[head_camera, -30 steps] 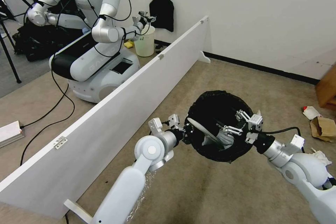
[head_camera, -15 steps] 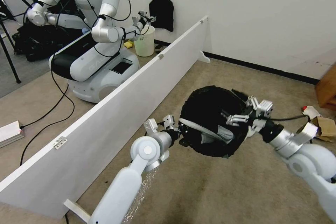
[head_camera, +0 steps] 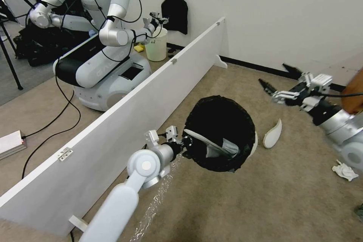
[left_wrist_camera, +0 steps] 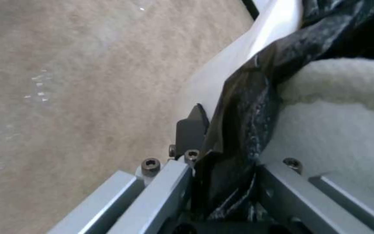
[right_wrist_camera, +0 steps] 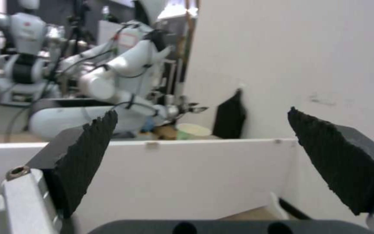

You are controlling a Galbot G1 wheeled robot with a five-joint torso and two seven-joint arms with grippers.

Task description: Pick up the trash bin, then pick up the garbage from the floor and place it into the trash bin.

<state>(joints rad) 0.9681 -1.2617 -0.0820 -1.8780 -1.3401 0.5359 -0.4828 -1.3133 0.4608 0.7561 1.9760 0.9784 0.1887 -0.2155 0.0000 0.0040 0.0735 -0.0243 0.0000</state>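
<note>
1. Left gripper (head_camera: 185,144) is clamped on the rim of the trash bin (head_camera: 221,132), holding it off the carpet (head_camera: 234,204), just beside the long white divider board (head_camera: 124,121). The left wrist view shows the jaws pinching the black liner (left_wrist_camera: 234,130) against the bin wall, with one black fingertip (left_wrist_camera: 192,128) on the outside of the bin.
2. The bin is tilted, mouth facing up toward the head camera. Black bag covers the rim and all of the inside.
3. In the bin: one white slipper (head_camera: 204,140) lying across the near side, with greyish-white material (head_camera: 228,146) next to it. What that material is cannot be told.
4. Right gripper (head_camera: 280,81) is up in the air to the right of the bin, well apart from it, jaws spread wide and holding nothing. The right wrist view shows both black serrated pads (right_wrist_camera: 87,149) far apart, with the divider and wall between them.
5. Second white slipper (head_camera: 273,134) lies on the carpet just right of the bin, below the right gripper.
6. Crumpled white paper (head_camera: 345,170) is on the floor farther right, near the right arm's elbow.
7. Beyond the divider: another white robot (head_camera: 102,45), its gripper over a pale cream bucket (head_camera: 157,45). Contents of that bucket cannot be seen.
</note>
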